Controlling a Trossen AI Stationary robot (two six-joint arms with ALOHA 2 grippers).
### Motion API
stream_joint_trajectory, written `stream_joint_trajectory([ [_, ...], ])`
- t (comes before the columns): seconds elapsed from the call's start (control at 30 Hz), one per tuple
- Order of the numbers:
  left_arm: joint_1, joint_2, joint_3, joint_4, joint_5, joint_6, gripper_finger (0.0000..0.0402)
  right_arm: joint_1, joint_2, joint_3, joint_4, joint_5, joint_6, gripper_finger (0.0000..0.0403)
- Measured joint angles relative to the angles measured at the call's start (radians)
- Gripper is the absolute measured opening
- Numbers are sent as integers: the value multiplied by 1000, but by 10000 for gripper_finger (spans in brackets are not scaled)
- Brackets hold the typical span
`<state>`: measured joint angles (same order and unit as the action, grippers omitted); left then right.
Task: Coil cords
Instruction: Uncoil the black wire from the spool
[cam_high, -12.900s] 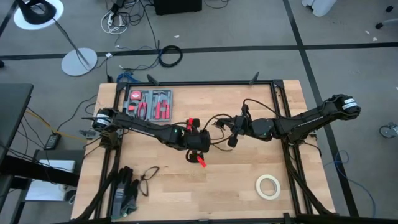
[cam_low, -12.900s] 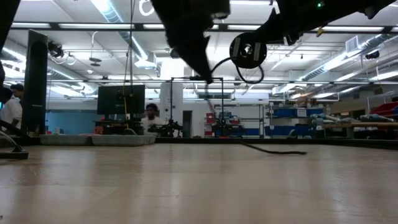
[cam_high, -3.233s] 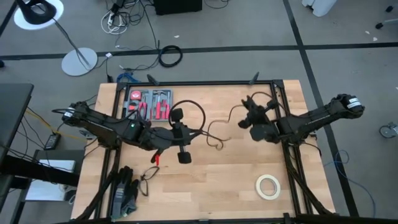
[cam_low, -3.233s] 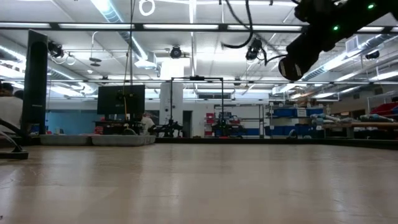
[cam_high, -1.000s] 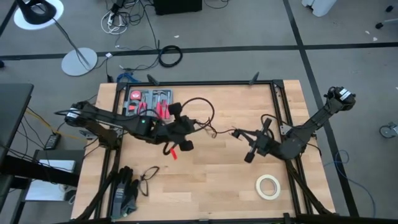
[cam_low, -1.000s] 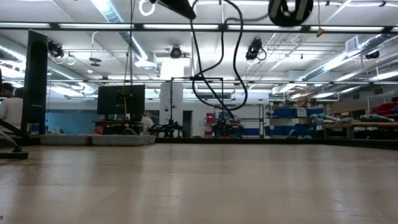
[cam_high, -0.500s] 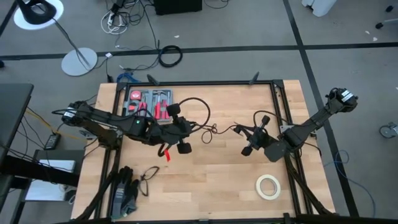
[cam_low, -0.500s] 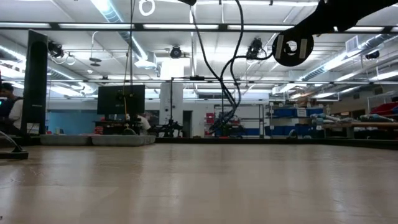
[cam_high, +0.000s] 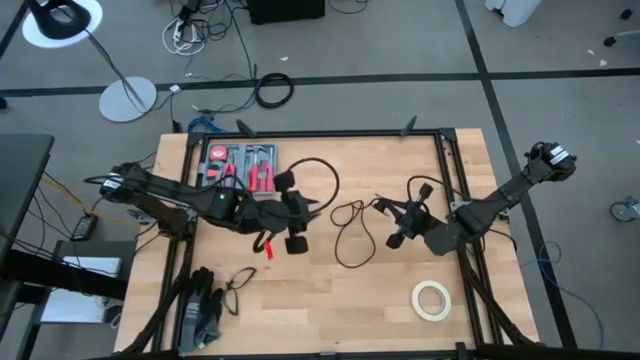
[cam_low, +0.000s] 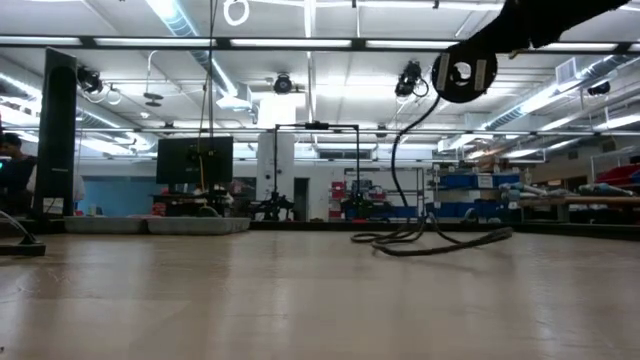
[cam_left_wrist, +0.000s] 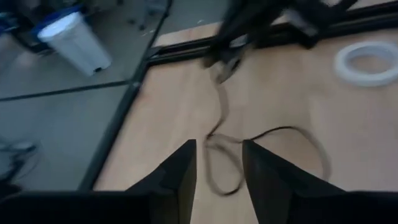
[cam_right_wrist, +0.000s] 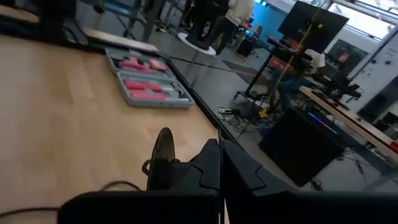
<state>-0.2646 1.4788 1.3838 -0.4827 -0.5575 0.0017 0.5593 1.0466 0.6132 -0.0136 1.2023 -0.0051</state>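
Note:
The thin black cord (cam_high: 347, 235) lies in loose loops at mid-table; it also shows in the low view (cam_low: 430, 240) and the left wrist view (cam_left_wrist: 217, 168). One end rises to my right gripper (cam_high: 388, 212), which is shut on it, high above the table (cam_low: 455, 80). My left gripper (cam_high: 310, 208) hovers left of the loops. Its fingers (cam_left_wrist: 180, 177) are open with nothing between them, and the cord lies on the table beyond them. My right gripper pinches the cord near one end (cam_high: 380, 206) between its two shut fingers, which come about level from the table's right side. From there the cord hangs slack (cam_low: 400, 170) down to the table, where its remaining length lies in loops. The fingers hide the contact in the wrist view.
A grey tray of red-handled tools (cam_high: 240, 165) sits at the far left. A cream tape roll (cam_high: 431, 299) lies near the front right, and black gloves (cam_high: 200, 305) at the front left. Black frame rails (cam_high: 446, 170) border the table.
My left gripper has opened and let go of the cord. The cord, which hung in the air between both grippers, has dropped onto the table in loose loops. The end in my right gripper stays up; that gripper is at about the same height.

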Motion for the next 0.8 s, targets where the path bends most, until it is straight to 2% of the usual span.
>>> stream_joint_trajectory([
  [0.13,0,39,0,78,50,74,132,-27,0,0,137,-104,-128,0],
  [0.33,0,103,0,144,64,181,132,-68,0,0,329,-258,-323,0],
  [0.57,6,126,0,204,65,195,132,-136,0,0,407,-385,-356,0],
  [0.7,16,133,0,208,141,143,132,-170,0,0,466,-424,-364,0],
  [0.8,23,153,0,210,150,110,132,-188,1,0,515,-470,-367,0],
])
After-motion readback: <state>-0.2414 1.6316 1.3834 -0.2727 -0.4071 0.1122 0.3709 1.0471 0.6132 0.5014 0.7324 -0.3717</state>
